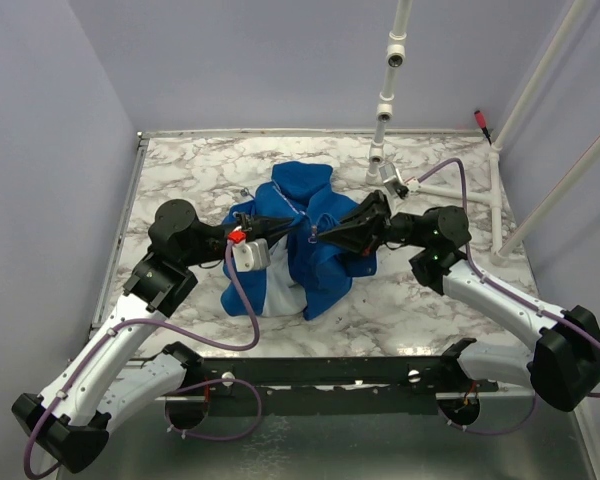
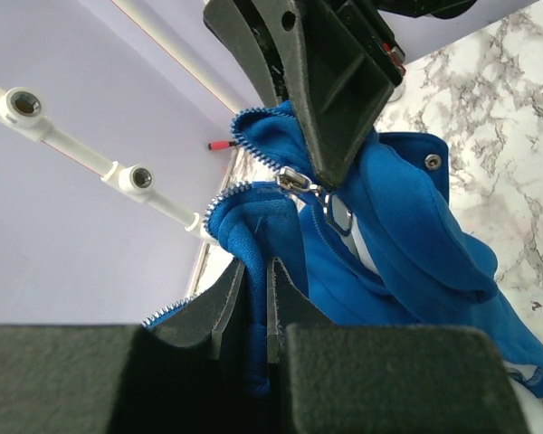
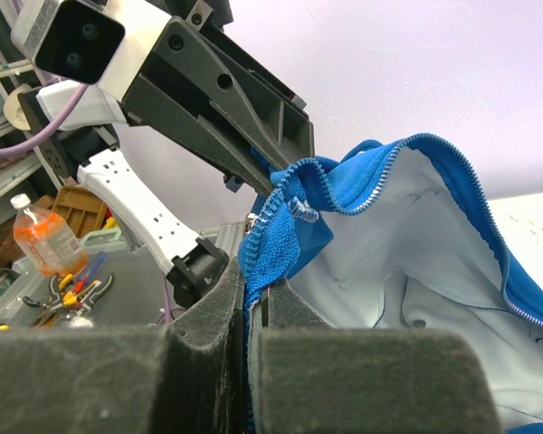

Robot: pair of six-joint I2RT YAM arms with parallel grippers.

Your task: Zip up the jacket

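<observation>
The blue jacket [image 1: 325, 275] lies bunched in the middle of the marble table [image 1: 180, 170], its pale lining [image 3: 416, 253] showing where the front hangs apart. My left gripper [image 1: 280, 228] comes in from the left and is shut on a blue front edge [image 2: 253, 244]. My right gripper [image 1: 320, 235] faces it from the right, shut on the other toothed front edge [image 3: 281, 226]. The two grippers nearly meet over the jacket. The metal zipper slider [image 2: 294, 179] with its pull tab [image 2: 339, 215] sits just under the right gripper's fingertips [image 2: 330, 154].
A white pipe frame [image 1: 385, 100] stands at the back right of the table, with a red-tipped piece [image 1: 483, 122] on the far wall. Purple walls close in the left, back and right sides. Off the table, an orange bottle [image 3: 41, 240] and tools show.
</observation>
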